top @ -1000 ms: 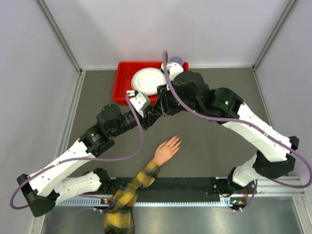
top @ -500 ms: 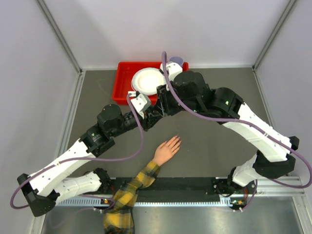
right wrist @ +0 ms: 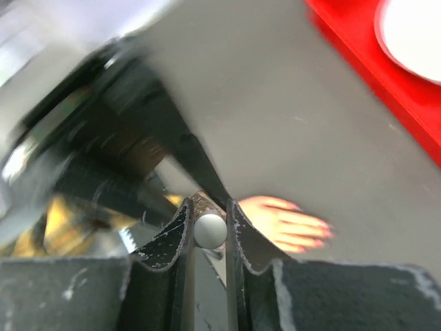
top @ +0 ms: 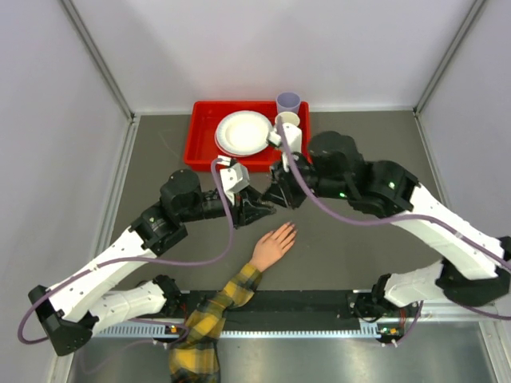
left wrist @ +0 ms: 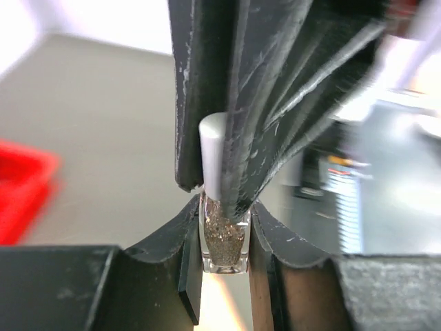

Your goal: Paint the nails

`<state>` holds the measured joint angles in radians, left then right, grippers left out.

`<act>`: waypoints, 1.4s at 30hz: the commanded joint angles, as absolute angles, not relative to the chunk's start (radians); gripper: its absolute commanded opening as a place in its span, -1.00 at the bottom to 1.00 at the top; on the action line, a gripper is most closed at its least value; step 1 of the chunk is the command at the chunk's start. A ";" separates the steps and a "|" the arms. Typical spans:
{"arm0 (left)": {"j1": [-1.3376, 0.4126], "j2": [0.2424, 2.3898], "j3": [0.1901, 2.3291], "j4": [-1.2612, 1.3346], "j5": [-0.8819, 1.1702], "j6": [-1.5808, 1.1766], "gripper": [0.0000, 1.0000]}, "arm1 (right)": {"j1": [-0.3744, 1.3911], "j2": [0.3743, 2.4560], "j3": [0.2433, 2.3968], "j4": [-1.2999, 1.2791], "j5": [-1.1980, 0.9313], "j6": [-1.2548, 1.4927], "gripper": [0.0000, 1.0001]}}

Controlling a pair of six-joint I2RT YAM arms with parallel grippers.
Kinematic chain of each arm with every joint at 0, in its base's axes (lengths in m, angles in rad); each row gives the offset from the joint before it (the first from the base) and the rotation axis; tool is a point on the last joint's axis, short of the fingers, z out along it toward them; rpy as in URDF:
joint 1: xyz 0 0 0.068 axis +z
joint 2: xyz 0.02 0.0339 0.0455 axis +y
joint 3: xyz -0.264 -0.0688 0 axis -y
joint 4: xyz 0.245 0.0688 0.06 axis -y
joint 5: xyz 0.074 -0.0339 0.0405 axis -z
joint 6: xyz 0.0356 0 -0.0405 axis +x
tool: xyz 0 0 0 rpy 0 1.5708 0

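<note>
Right gripper (right wrist: 209, 207) pinches the white cap (right wrist: 209, 231) (left gripper (left wrist: 224, 212) clamps the bottle (left wrist: 224, 245)), nails (right wrist: 322, 232) nearby, untouched

— What do we list at the far end?
— We enter one red tray (top: 201, 145), rectangular, lying on the grey table (top: 160, 152). It holds one round white plate (top: 243, 132), set near the tray's middle.
— Any cups?
— We count two. A lavender cup (top: 288, 103) stands at the tray's far right corner. A cream cup (top: 287, 120) is just in front of it, near the plate. Both stand inside the tray.
— And the surroundings?
— We note white walls (top: 263, 48) on three sides and a black strip (top: 303, 307) along the near edge.
</note>
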<state>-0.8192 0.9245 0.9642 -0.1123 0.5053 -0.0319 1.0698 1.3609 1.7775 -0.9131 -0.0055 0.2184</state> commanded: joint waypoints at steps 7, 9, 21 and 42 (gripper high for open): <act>-0.833 0.985 0.930 0.767 1.247 -0.762 -1.00 | 1.065 1.077 1.384 -0.440 -0.718 0.078 -1.00; -0.833 0.991 0.955 0.629 1.226 -0.700 -1.00 | 1.065 1.077 1.381 -0.445 -0.706 0.075 -1.00; -0.833 0.969 1.062 -0.060 0.440 -0.149 -1.00 | 1.066 1.141 1.661 -0.808 0.024 0.305 0.11; -0.834 0.933 1.026 -0.075 0.371 -0.132 -1.00 | 1.066 1.377 1.927 -0.960 0.134 0.360 -0.37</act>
<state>-0.8326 0.9634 1.0275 -0.1001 0.3916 -0.1452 1.0676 1.3716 1.8748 -0.9600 0.1520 0.3637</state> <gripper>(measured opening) 0.314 0.363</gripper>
